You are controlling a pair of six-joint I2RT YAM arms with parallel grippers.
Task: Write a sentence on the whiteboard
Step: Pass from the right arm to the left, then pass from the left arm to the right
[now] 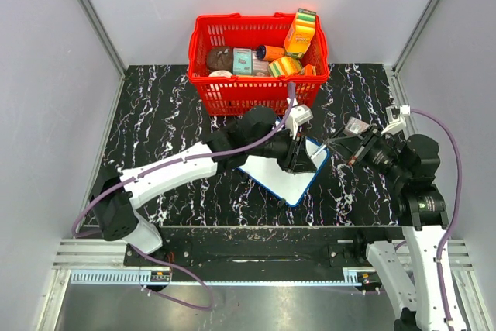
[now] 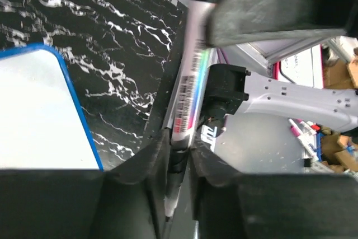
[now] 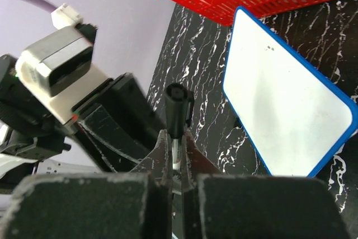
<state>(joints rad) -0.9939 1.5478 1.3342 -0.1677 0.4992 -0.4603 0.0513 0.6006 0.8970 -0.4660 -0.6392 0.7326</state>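
My left fingers (image 2: 142, 163) gripped the marker (image 2: 187, 82) low on its barrel while the right fingers (image 3: 152, 166) pinched its other end. I judged that a crooked pull could make it slip and fall onto the blank whiteboard (image 1: 279, 180), which lay mid-worktop just near of the red basket (image 1: 232, 91).

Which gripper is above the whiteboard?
The left gripper, over the whiteboard's far right part; the right gripper stands off the board's right edge, above the marbled table.
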